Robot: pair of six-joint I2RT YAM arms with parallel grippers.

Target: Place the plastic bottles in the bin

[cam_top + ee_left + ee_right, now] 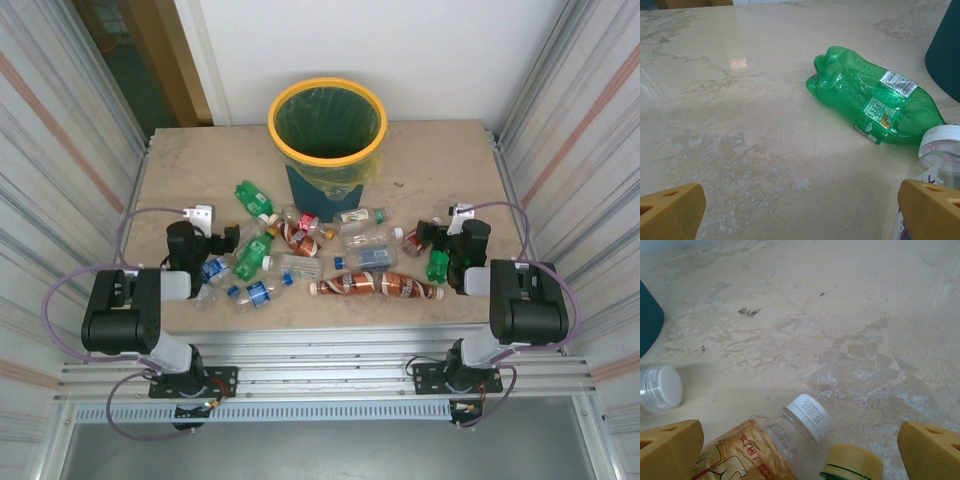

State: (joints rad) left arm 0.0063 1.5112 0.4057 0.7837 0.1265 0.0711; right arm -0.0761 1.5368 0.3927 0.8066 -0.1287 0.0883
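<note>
- Round dark teal waste bin [310, 185], with a wide yellow rim and a yellow-green liner, stands upright at upper centre of the top view on the tan table [180, 170].
- Small plastic bottles [300, 242], clear, green and brown, lie scattered across the middle of the table below the bin, between the 2 arms.
- 2 brown cola-coloured bottles [345, 285] lie end to end at lower centre.
- Left gripper [228, 238] sits at the left edge of the scatter. In the left wrist view its yellow fingers [670, 210] are spread wide, pinching nothing.
- Crushed green bottle [870, 97] lies on its side at centre right of that view, near the bin wall in the upper right corner. A clear white-capped bottle [940, 147] lies just beside it at lower right.
- Right gripper [440, 240] sits at the right edge of the scatter, its fingers [670, 447] spread wide and gripping nothing.
- Clear orange-labelled bottle [800, 425] lies at lower centre between those fingers, with a yellow cap [852, 465] just beside it.
</note>
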